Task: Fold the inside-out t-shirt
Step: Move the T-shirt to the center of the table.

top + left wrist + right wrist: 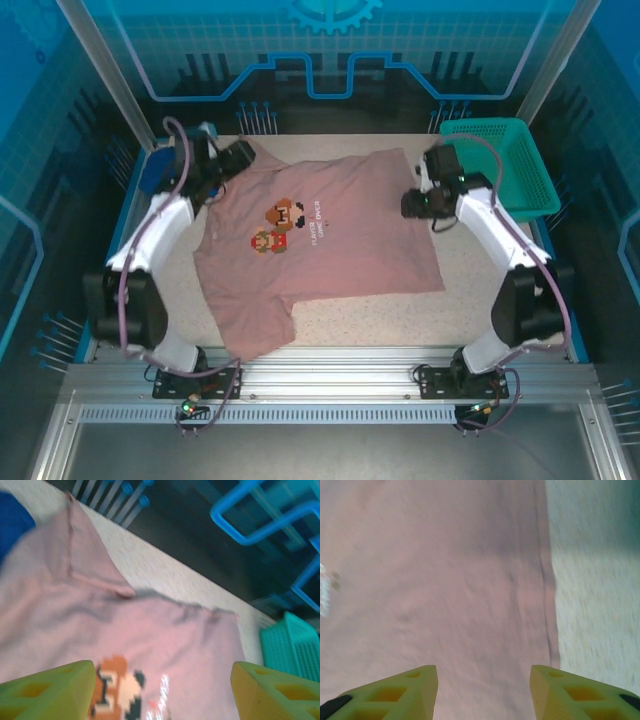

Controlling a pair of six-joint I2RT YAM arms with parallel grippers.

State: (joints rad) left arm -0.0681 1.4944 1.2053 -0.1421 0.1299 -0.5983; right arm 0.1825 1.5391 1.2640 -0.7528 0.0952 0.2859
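The dusty-pink t-shirt (330, 240) lies spread flat on the table, its pixel-figure print (280, 225) facing up. One sleeve points to the near left, and another lies at the far left under the left arm. My left gripper (235, 160) hovers over the shirt's far-left shoulder. In the left wrist view it (162, 692) is open above the shirt (175, 640) near the print, with nothing between its fingers. My right gripper (412, 203) is over the shirt's right edge. It (484, 685) stands open above the cloth (445, 580) beside the side hem, holding nothing.
A teal basket (505, 165) stands at the far right of the table and also appears in the left wrist view (292, 650). A dark blue garment (12, 517) lies at the far left corner. Bare speckled tabletop (480, 300) runs along the right and near edges.
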